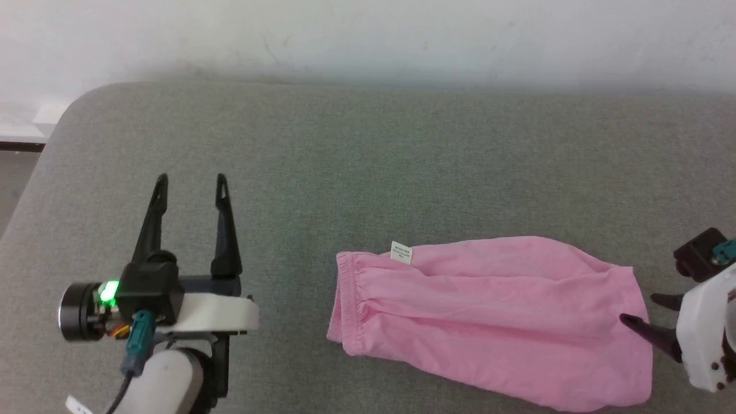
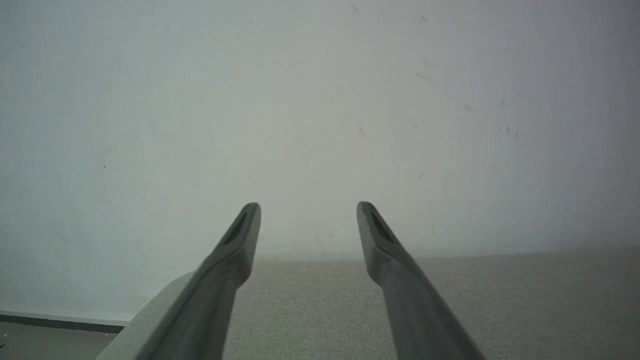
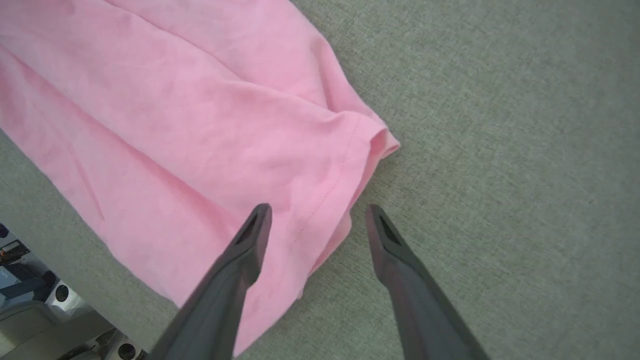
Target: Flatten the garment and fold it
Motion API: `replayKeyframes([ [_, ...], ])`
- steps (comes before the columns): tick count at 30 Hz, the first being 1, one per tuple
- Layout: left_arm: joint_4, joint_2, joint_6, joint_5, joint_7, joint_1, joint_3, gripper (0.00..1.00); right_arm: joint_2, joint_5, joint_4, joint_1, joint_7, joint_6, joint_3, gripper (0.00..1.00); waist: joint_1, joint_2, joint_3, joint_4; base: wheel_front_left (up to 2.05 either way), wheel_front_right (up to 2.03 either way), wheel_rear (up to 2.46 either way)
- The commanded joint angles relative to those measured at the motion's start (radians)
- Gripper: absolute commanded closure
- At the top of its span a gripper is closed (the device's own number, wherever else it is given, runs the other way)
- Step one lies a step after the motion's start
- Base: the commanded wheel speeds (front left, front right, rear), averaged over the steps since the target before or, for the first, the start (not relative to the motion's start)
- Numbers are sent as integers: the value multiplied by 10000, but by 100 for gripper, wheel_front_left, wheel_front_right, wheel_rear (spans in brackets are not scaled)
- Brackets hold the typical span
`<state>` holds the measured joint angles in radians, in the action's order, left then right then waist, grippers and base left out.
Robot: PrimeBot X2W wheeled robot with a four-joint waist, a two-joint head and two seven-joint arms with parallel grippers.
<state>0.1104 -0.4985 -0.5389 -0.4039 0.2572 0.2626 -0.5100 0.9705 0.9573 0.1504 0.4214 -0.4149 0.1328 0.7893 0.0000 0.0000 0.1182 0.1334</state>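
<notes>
Pink garment [image 1: 489, 316] lies by the surface's [image 1: 368, 161] near edge; my left tool [image 1: 191, 183] gapes empty near the left edge; right tool [image 1: 639, 307] gapes too, straddling the hem.

Print on the label [image 1: 401, 252] is too small to read; the view's edge crops the right gripper [image 1: 638, 307]

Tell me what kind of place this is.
Probably a plain indoor room, perhaps a test space: a grey fabric-covered padded surface with a rounded corner, like a bed or couch, stands against a bare white wall, and a bright pink cloth garment lies on it.
</notes>
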Motion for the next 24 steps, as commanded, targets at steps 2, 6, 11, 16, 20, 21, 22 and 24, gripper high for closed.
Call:
replayKeyframes([
  [2,172,560,68,620,43,-708,771,0,-468,78,385,-290,-80,-21,-246,0,0,0,207,162,0,0,0],
  [6,230,1308,545,1385,44,-1388,1490,0,-1053,-38,1134,-402,-168,-21,-418,0,0,0,351,284,0,0,0],
  [11,-117,2090,1308,2091,44,-1868,2149,0,-1679,-306,1907,-491,-349,-21,-157,0,0,0,477,421,0,0,0],
  [16,-483,2654,1977,2691,45,-2030,2766,0,-2065,-247,2261,-550,-204,-21,129,63,0,0,497,460,0,0,0],
  [20,-522,2906,2343,3098,45,-2137,3119,0,-1966,-283,2365,-302,325,-21,63,100,0,0,395,361,0,0,0],
  [21,-522,2947,2414,3167,45,-2162,3212,0,-1904,-246,2368,-227,460,-21,-8,100,0,0,357,325,0,0,0],
  [22,-509,2980,2477,3243,45,-2187,3289,0,-1833,-192,2357,-152,581,-21,-104,100,0,0,311,286,0,0,0],
  [24,-470,3047,2579,3369,45,-2248,3418,0,-1614,-100,2301,-37,751,-21,-314,100,0,0,220,217,0,0,0],
])
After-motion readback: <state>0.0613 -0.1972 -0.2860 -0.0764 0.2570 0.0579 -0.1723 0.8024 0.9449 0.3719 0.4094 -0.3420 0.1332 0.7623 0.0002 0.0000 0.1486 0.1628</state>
